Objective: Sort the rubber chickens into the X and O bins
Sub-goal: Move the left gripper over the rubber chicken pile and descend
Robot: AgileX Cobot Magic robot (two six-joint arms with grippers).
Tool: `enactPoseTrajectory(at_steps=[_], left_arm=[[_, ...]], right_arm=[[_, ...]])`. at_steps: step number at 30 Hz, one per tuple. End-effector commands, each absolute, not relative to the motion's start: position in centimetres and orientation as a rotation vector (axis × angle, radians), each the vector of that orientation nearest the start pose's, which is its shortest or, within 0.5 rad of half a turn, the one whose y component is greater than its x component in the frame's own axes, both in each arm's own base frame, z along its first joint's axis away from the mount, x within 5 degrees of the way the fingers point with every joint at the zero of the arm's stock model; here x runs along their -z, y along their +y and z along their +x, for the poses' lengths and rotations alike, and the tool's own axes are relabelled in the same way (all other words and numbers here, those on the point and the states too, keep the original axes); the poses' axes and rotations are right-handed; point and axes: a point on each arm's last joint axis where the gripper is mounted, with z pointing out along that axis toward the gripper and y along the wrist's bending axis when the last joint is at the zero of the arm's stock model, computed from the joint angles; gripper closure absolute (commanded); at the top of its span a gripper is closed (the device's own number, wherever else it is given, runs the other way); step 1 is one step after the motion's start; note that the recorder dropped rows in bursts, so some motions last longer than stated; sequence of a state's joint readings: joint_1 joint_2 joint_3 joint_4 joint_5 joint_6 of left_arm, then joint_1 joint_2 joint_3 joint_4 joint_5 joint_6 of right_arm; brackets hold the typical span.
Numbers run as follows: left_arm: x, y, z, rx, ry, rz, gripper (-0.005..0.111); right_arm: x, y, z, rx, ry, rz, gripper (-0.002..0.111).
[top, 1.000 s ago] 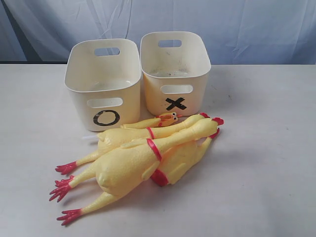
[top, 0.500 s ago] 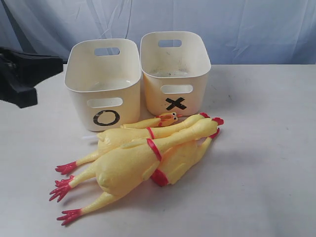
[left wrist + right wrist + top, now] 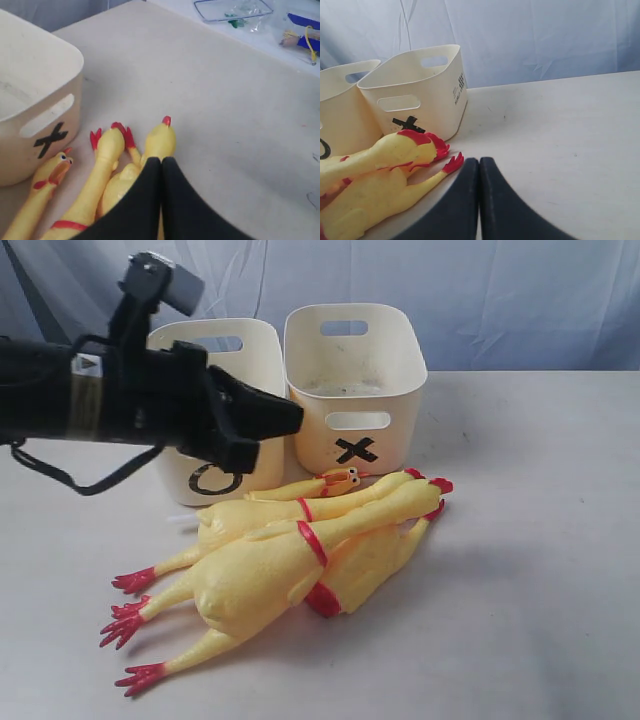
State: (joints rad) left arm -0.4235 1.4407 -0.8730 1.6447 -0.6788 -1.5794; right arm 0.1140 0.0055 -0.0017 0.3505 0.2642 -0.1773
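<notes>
While rubber chickens (image 3: 260, 580) lie piled, left fingers (image 3: 140, 200) hover closed.

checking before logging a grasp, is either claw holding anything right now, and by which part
Nothing is held. The left claw and right claw are both shut empty; the yellow rubber chickens lie piled on the white table.

The O bin (image 3: 262, 340) stands on the left and the X bin (image 3: 400, 430) just beside it on the right, both at the back of the table (image 3: 540, 590). The rubber chickens (image 3: 270, 570) lie heaped before them, feet leftward, heads by the X bin, the small chicken (image 3: 310, 486) nearest the bins. The left gripper (image 3: 296, 418) hangs before the O bin, above the heap.
</notes>
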Motion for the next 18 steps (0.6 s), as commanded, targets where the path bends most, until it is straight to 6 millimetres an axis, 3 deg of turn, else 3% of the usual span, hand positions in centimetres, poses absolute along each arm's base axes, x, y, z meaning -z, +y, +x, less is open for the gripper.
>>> enactPoseTrajectory(at_steps=[1,3,5,11,18], left_arm=[[-25.8,-20.4,25.1,0.87,1.987,0.982,0.107],[-24.9,-22.0,25.0,0.829,1.978,1.037,0.107],[-24.3,-22.5,25.3,0.741,1.973,1.046,0.107],[-21.5,-23.2,25.9,0.741,2.046,1.082,0.107],[-21.7,-23.5,26.2,0.806,2.07,0.978,0.107]], right_arm=[[-19.1,1.4,5.4,-0.283,1.734,-0.027,0.109],[-19.1,1.4,5.4,-0.283,1.734,-0.027,0.109],[-19.1,1.4,5.4,-0.283,1.734,-0.027,0.109],[-19.1,1.5,5.4,-0.285,1.734,-0.028,0.109],[-19.1,1.5,5.3,-0.295,1.734,-0.041,0.109]])
